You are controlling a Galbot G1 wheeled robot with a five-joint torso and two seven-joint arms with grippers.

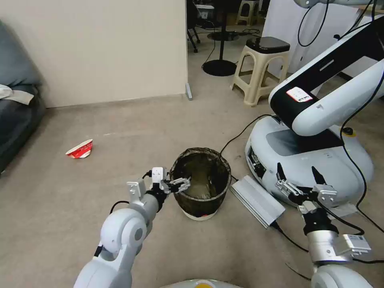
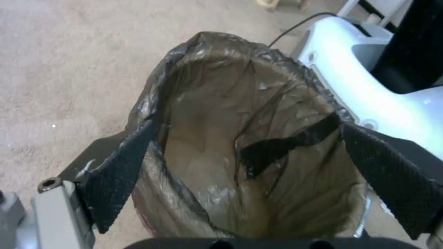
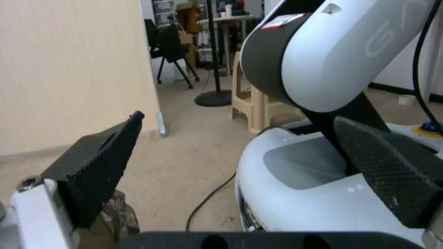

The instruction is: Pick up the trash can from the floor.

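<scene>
The trash can (image 1: 201,185) stands upright on the floor (image 1: 120,168), just below the centre of the head view, its dark bag folded over the rim and a strip of white base showing at 6 o'clock. It appears empty.

The left pincer (image 1: 179,185) sits at the can's rim at 9 o'clock. In the left wrist view its jaws are spread wide, the fingers at opposite sides of the rim, with the can (image 2: 240,114) between them; they are not closed on it.

The right pincer (image 1: 298,176) hangs at 3 o'clock from the can, well apart from it, jaws wide and holding nothing. In the right wrist view an edge of the bag (image 3: 115,214) shows beside one finger (image 3: 104,166).

A grey metal box (image 1: 258,200) lies on the floor just beside the can at 3 o'clock, a black cable leading from it. Beyond it stands another robot's white base (image 1: 316,160). A crushed red-and-white cup (image 1: 81,149) lies at 10 o'clock, well apart. A beige stool (image 1: 262,66) stands at 1 o'clock, farther off.
</scene>
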